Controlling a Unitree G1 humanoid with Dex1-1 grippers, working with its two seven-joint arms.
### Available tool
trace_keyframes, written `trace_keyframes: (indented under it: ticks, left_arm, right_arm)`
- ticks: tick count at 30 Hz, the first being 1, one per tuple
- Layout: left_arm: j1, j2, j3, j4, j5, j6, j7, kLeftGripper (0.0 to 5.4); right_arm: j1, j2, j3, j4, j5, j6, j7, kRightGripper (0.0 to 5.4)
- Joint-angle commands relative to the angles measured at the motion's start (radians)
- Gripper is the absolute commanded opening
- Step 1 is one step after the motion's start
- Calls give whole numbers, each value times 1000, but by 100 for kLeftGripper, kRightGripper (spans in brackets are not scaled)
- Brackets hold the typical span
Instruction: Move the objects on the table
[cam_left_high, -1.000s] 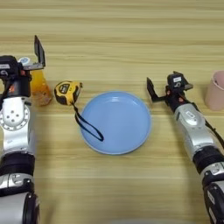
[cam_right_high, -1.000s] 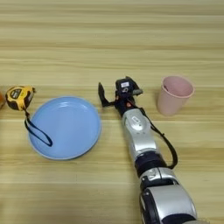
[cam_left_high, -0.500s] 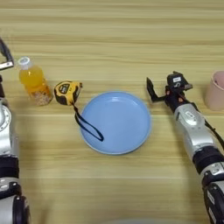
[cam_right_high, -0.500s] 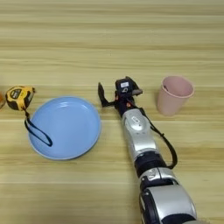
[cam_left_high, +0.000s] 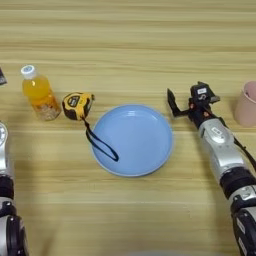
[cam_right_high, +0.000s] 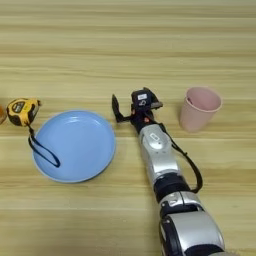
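**A:** ok so what's on the counter (cam_left_high: 130, 40), going left to right?

**B:** Light wood with plank grain running sideways, and it fills the whole shot, so no room visible beyond it. At the far left edge there's a sliver of the left arm (cam_left_high: 4, 165) running down the side, plus a small dark bit near the top of it that's probably the left end effector (cam_left_high: 2, 77). Can't tell if its fingers are apart or together, way too little of it shows.

**A:** and the objects?

**B:** First the orange-juice bottle (cam_left_high: 39, 93), upright, white cap on, standing free. Just beside it on the right is the yellow-black tape measure (cam_left_high: 77, 105), and its black strap (cam_left_high: 100, 144) trails down and loops onto the left rim of the light-blue plate (cam_left_high: 135, 145). The plate sits flat around the middle.

**A:** right side?

**B:** The right arm (cam_right_high: 157, 165) comes up from the bottom, with the right end effector (cam_right_high: 131, 106) just right of the plate, not touching it. Its two black fingers are spread apart and hold nothing. Further right is the pink cup (cam_right_high: 199, 108), upright, near that end effector but clear of it.
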Motion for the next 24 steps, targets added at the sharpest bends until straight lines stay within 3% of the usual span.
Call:
trace_keyframes:
  ticks: [1, 6, 9, 17, 24]
  left_arm:
    - [-46, 24, -29, 116, 22, 0, -12, 537]
    - [-70, 41, -39, 211, 19, -23, -7, 537]
    - [-80, 44, -44, 245, 16, -34, -3, 537]
    - [-91, 47, -48, 278, 7, -52, 6, 537]
    - [-97, 48, -55, 302, 5, -56, -3, 537]
  right_arm:
    - [-4, -2, 2, -9, -3, 0, -1, 540]
    - [20, -9, 13, -81, -17, -8, -6, 540]
    - [60, -7, 36, -193, -29, 10, 8, 540]
    - [208, 20, 184, -508, -58, 132, 88, 540]
    - [256, 16, 273, -550, -92, 201, 134, 540]
